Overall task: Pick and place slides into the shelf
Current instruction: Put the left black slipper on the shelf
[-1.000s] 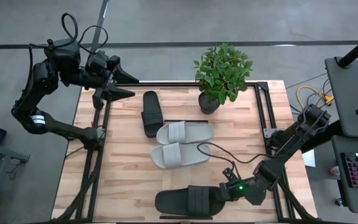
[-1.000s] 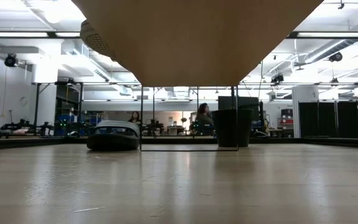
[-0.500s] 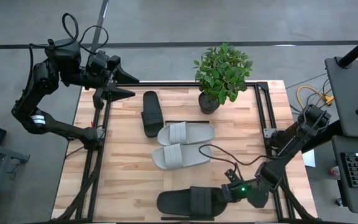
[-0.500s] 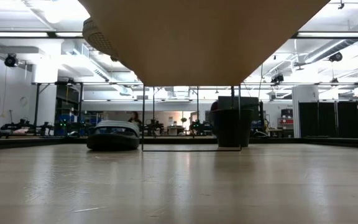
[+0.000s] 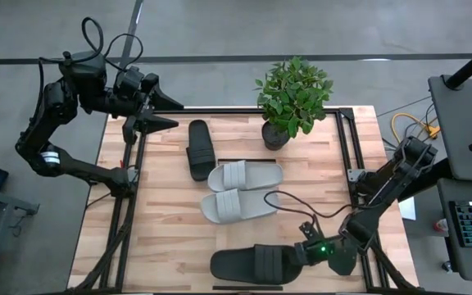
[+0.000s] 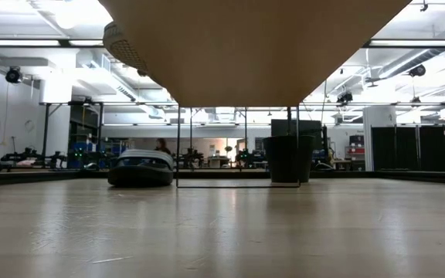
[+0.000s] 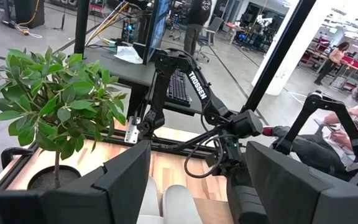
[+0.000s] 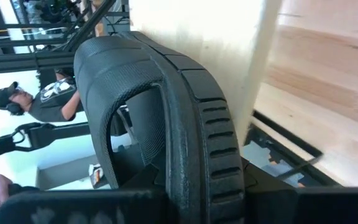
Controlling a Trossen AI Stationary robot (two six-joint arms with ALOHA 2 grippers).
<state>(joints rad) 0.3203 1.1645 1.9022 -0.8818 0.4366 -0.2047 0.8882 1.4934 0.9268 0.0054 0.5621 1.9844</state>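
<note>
My right gripper (image 5: 303, 256) is shut on a black slide (image 5: 256, 264) at the table's near edge, strap up. The wrist view shows that slide (image 8: 166, 106) beside the shelf's pale wood top (image 8: 191, 31). The low view sees the shelf (image 6: 246, 46) from below. A second black slide (image 5: 199, 149) lies flat on its sole at the far middle. Two pale grey slides (image 5: 244, 174) (image 5: 238, 205) lie side by side at the centre. My left gripper (image 5: 156, 115) hangs open above the far left corner, holding nothing. My right gripper holds the black slide by the sole's end nearer the strap (image 8: 219, 186), pinched between its two fingers. The fingers come from the table's right, slanting slightly down, along the slide. The slide lies level with its strap up; whether its sole rests on the shelf I cannot tell.
A potted plant (image 5: 292, 98) stands at the far edge, right of centre. Black frame rails (image 5: 129, 205) (image 5: 355, 164) run along the table's left and right sides. A loose cable (image 5: 289, 209) loops near the grey slides. People sit in the room beyond the table.
My right gripper has eased a little toward the table's right edge, still shut, drawing the black slide with it. In the low view the shelf's underside has shifted slightly the same way.
</note>
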